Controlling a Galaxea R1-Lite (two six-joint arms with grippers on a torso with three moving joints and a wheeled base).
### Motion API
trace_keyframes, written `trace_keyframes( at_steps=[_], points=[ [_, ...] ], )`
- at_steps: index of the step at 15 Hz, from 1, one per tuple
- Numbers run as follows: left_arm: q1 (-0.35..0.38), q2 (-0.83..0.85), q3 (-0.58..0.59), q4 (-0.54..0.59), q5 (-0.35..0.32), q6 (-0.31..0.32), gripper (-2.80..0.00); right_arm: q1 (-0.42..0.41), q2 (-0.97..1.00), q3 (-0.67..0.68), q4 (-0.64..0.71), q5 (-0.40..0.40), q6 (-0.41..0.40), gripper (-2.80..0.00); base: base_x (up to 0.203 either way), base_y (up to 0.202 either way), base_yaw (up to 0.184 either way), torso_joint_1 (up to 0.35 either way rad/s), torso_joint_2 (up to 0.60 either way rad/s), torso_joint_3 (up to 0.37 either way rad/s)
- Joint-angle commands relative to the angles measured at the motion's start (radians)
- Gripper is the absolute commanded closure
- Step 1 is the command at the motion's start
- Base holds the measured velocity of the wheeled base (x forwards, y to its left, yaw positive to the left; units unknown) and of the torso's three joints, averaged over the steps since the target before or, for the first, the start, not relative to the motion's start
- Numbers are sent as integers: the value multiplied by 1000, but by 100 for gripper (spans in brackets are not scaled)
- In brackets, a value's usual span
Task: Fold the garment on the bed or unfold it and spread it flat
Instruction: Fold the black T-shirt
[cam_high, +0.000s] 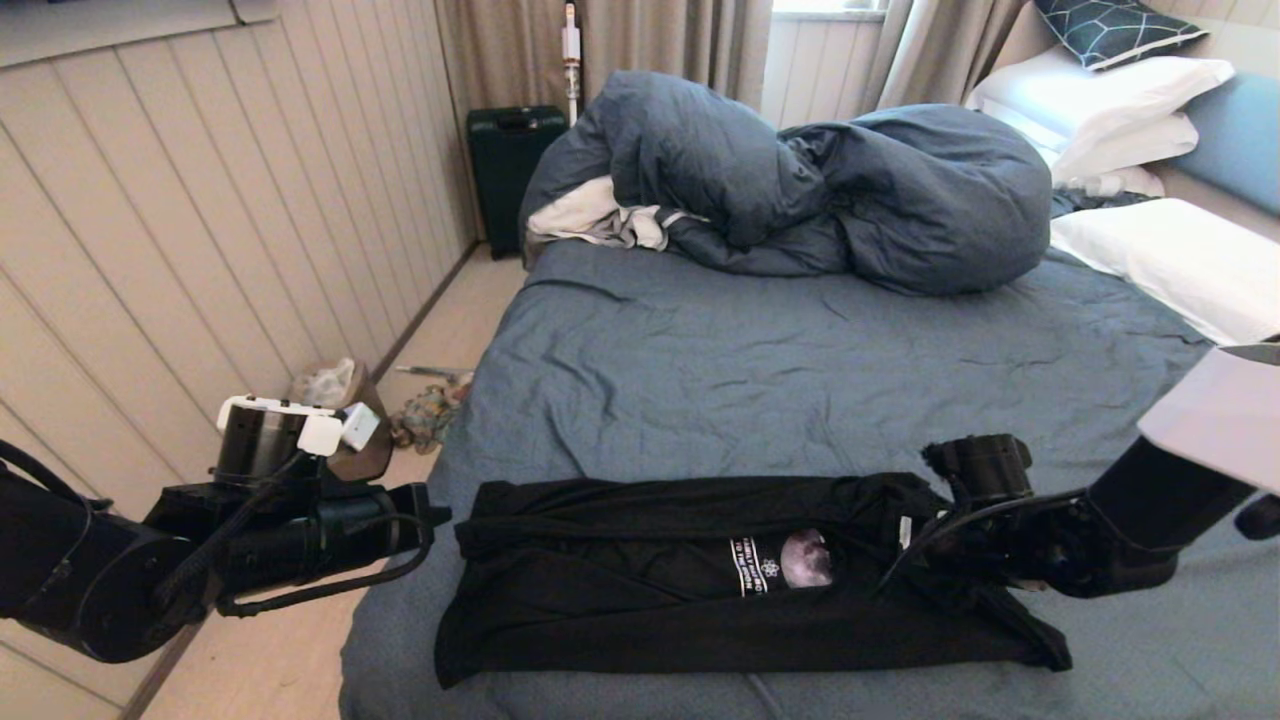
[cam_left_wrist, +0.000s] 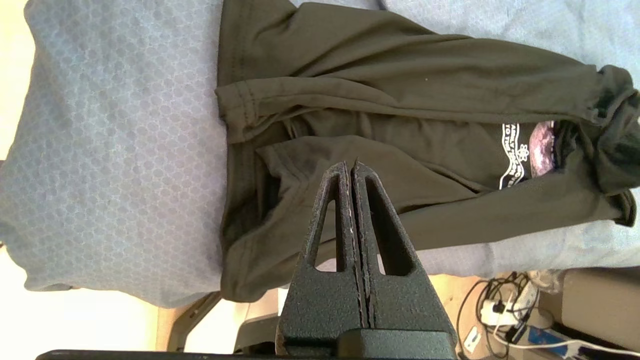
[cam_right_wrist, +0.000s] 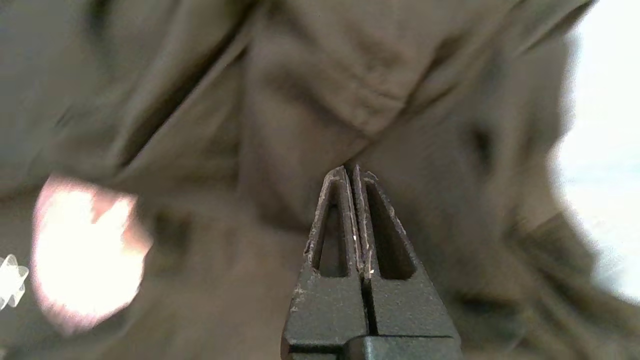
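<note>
The bed is carrying the T-shirt near its foot edge, closest to the robot, with the bundled duvet and the pillows lying well apart toward the headboard side; the T-shirt is lying as a long band with both side edges turned in over the middle, so I judge the lengthwise folds done and the crosswise folds remaining; its long axis is running across the bed from the robot's left to its right, the hem pointing left, the collar and the moon print sitting toward the right end; the right gripper is pressing closed, most likely pinching the bunched cloth near the collar; the left gripper is hovering closed and empty beside the hem end.
</note>
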Motion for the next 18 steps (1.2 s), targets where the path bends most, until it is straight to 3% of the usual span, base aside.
trace_keyframes(
  at_steps=[1, 6, 11, 14, 18],
  points=[
    [0, 0, 0, -4, -1, -4, 0, 32, -13, 16, -3, -2, 6, 0, 0, 0, 0, 0, 0, 0],
    [0, 1, 0, -3, -1, -4, 0, 21, -88, 12, -8, -2, 12, 0, 0, 0, 0, 0, 0, 0],
    [0, 6, 0, -3, -3, -4, 0, -39, -56, -22, -117, -20, 23, 0, 0, 0, 0, 0, 0, 0],
    [0, 14, -3, -4, -1, -4, 0, -75, 68, -118, -164, -147, 16, 0, 0, 0, 0, 0, 0, 0],
    [0, 13, -3, -6, -1, -4, 0, -57, 105, -123, -166, -169, 3, 0, 0, 0, 0, 0, 0, 0]
  ],
)
